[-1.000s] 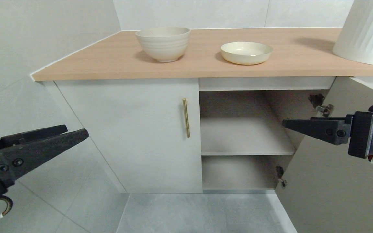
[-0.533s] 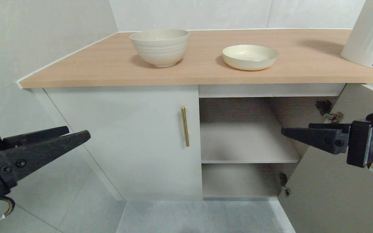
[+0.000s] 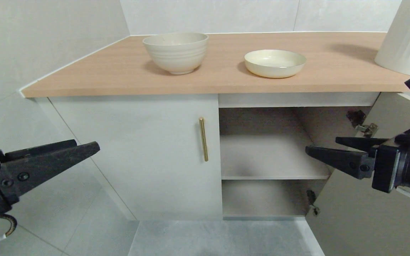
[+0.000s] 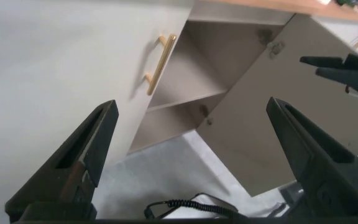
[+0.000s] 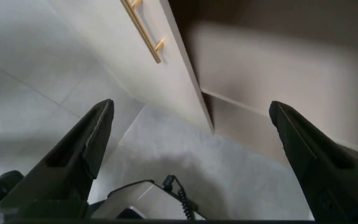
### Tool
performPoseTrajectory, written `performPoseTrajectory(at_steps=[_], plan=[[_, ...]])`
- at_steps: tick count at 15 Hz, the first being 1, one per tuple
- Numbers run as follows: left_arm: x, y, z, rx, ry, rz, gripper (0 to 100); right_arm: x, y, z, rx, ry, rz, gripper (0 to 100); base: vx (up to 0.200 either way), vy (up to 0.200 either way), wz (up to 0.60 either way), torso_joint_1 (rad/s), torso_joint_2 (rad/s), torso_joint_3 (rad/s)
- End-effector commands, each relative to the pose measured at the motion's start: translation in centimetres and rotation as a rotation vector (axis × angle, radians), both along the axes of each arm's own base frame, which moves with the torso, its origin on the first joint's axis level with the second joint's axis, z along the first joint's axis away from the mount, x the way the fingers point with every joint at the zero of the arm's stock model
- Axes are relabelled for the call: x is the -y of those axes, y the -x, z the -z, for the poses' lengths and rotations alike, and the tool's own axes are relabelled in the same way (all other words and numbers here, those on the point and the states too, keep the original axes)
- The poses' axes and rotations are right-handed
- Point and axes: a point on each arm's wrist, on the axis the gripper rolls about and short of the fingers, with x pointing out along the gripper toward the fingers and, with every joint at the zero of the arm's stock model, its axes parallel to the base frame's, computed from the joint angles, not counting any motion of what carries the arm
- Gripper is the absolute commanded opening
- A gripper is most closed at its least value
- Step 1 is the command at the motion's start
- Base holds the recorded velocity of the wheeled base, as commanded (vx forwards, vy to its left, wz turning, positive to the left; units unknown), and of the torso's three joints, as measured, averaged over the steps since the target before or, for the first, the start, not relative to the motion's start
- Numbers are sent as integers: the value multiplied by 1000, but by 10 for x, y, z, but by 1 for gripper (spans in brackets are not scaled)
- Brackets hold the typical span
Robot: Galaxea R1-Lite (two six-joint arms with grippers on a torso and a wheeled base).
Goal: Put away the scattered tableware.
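Pale tiled walls (image 3: 41, 42) and grey floor (image 3: 208, 236) surround a low white cabinet (image 3: 137, 160) topped by a wood-toned tabletop (image 3: 319, 80).

Tableware: deep ribbed bowl (image 3: 175, 51) stands upright on the tabletop toward its left. Shallow cream dish (image 3: 274, 63) sits to the bowl's right, well apart from it. Both are untouched by either arm. A white ribbed vessel (image 3: 406, 39) stands at the tabletop's far right.

Cabinet: left door is shut, with a vertical brass handle (image 3: 203, 139) near its inner edge. Right door (image 3: 361, 213) is swung wide open on its hinges (image 3: 363, 126). Inside, one shelf (image 3: 269, 156) lies above the cabinet floor.

Left gripper (image 3: 87, 144) hangs low in front of the shut door, off to its left and well below the tabletop. Its fingers (image 4: 86, 149) are spread wide with nothing between them.

Right gripper (image 3: 321, 144) hovers level with the shelf, at the right side of the open compartment beside the open door. Its fingers (image 5: 82, 146) are likewise parted wide and hold nothing.
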Motion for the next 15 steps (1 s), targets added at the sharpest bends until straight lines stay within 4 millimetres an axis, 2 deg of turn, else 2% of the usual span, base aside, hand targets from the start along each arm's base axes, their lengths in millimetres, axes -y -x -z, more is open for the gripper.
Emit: performPoseTrajectory(at_steps=[1, 5, 10, 15], plan=[[0, -1, 0, 0, 0, 0, 100, -1, -1, 1, -4, 3, 0, 100, 0, 0, 0, 85, -207, -105], [0, -1, 0, -1, -1, 0, 100, -1, -1, 1, -4, 3, 0, 100, 0, 0, 0, 166, -212, -235], [1, -2, 1, -5, -2, -1, 100, -1, -1, 4, -10, 10, -2, 100, 0, 0, 0, 97, -571, -254], [1, -3, 1, -7, -3, 0, 100, -2, -3, 7, -13, 27, -2, 100, 0, 0, 0, 314, -474, -261]])
